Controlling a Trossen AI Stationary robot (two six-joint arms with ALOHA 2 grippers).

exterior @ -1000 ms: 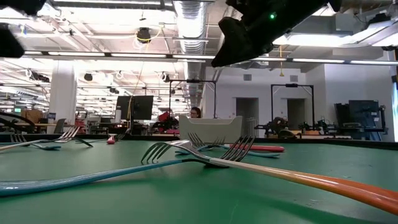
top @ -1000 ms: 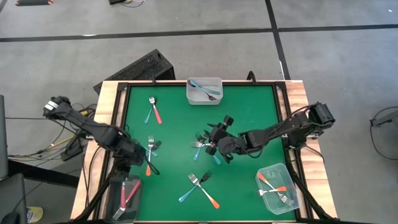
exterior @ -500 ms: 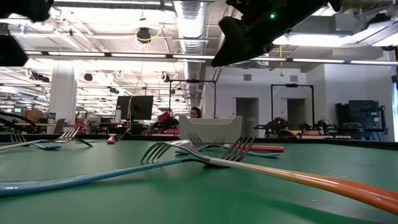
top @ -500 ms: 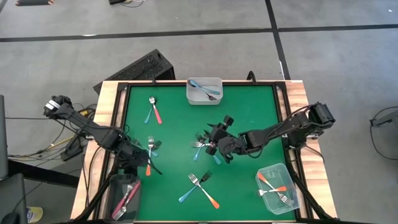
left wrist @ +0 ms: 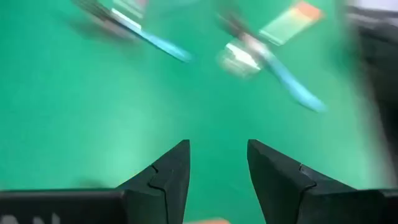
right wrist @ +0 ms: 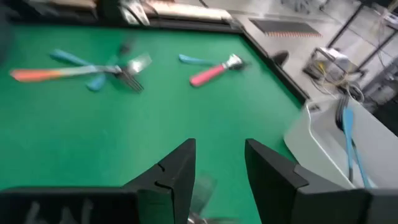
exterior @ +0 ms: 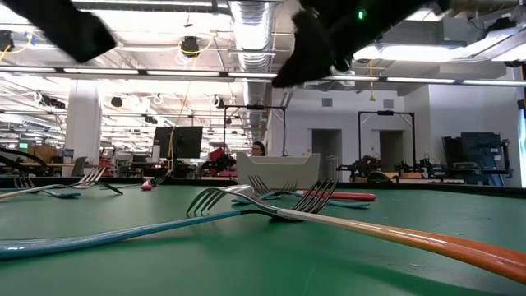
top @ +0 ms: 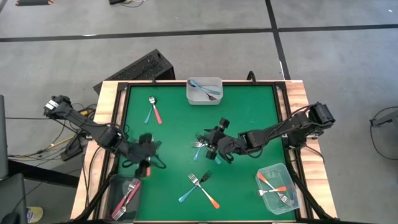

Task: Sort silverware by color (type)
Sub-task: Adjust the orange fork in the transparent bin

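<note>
Forks lie scattered on the green mat (top: 249, 112). A pink and a blue one (top: 153, 111) lie far left, a small cluster (top: 199, 147) at the centre, and a crossed blue and orange pair (top: 200, 188) near the front. An orange fork (top: 148, 168) lies at the left. My left gripper (top: 149, 149) (left wrist: 217, 146) hangs open over the mat beside that orange fork, with nothing between its fingers. My right gripper (top: 210, 148) (right wrist: 221, 146) stands open just above the centre cluster. Blurred blue-handled forks (left wrist: 286, 81) lie ahead of the left gripper.
Three containers stand on the table: one at the far edge (top: 204, 91) with blue forks, one at the near left corner (top: 124, 196) with pink forks, and one at the near right (top: 277, 188) with orange forks. A black frame (top: 281, 106) rims the mat.
My left gripper has swung away from the near-left container toward the table's centre and has tipped upward, turning at the wrist. My right gripper has turned slightly in place above the centre cluster. The forks on the mat have stayed where they were.
</note>
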